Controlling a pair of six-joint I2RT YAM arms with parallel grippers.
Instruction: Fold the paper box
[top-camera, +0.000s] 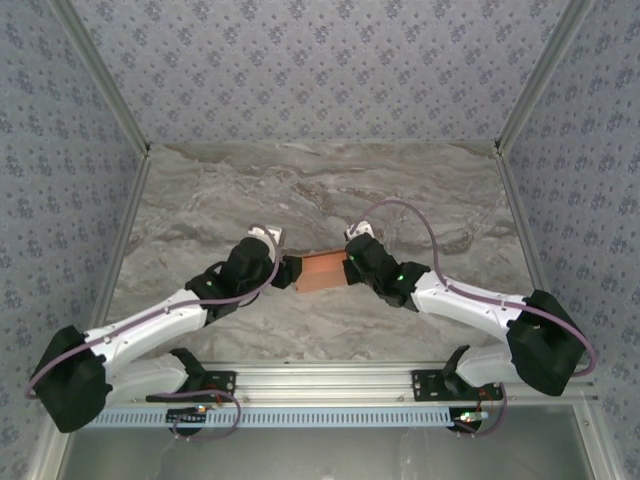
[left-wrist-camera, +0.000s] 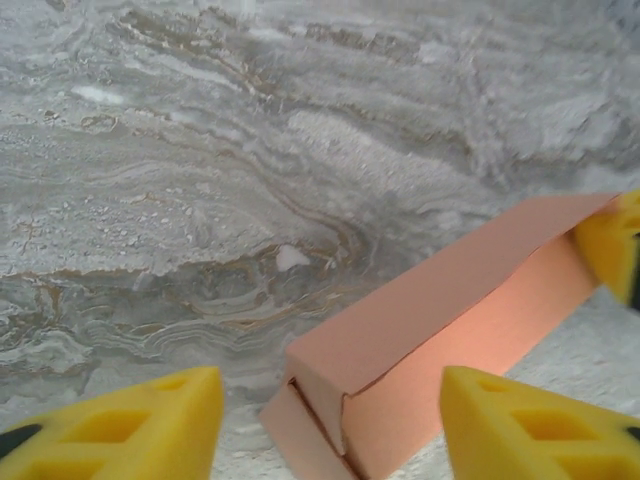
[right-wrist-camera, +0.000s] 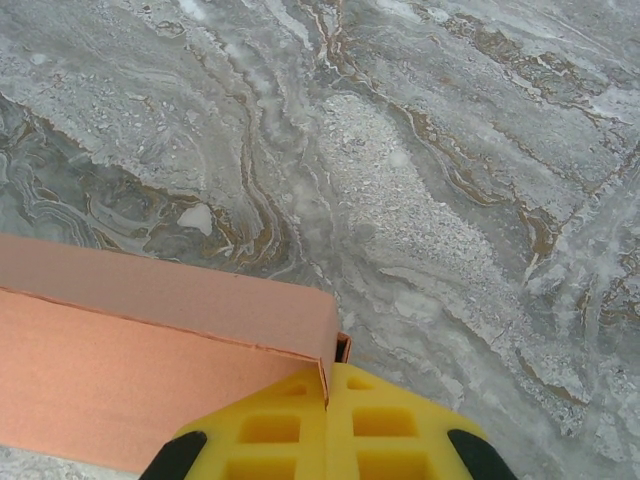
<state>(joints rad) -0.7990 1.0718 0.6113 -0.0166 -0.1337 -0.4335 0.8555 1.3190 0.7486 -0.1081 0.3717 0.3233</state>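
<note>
The paper box (top-camera: 322, 270) is a salmon-orange, partly folded rectangular box with raised walls, lying on the marble table between my two grippers. My left gripper (top-camera: 290, 272) is at its left end, and in the left wrist view that gripper (left-wrist-camera: 330, 445) stands open, its yellow fingers (left-wrist-camera: 130, 425) wide apart on either side of the box's near end (left-wrist-camera: 350, 400), where an end flap sits loosely tucked. My right gripper (top-camera: 350, 268) is at the right end; its pads (right-wrist-camera: 280, 430) are pressed together on a thin card edge at the corner of the box (right-wrist-camera: 150, 340).
The grey veined marble table (top-camera: 320, 190) stretches open behind and to both sides of the box. Patterned walls (top-camera: 320, 60) enclose the back and sides. A metal rail (top-camera: 330, 385) with the arm bases runs along the near edge.
</note>
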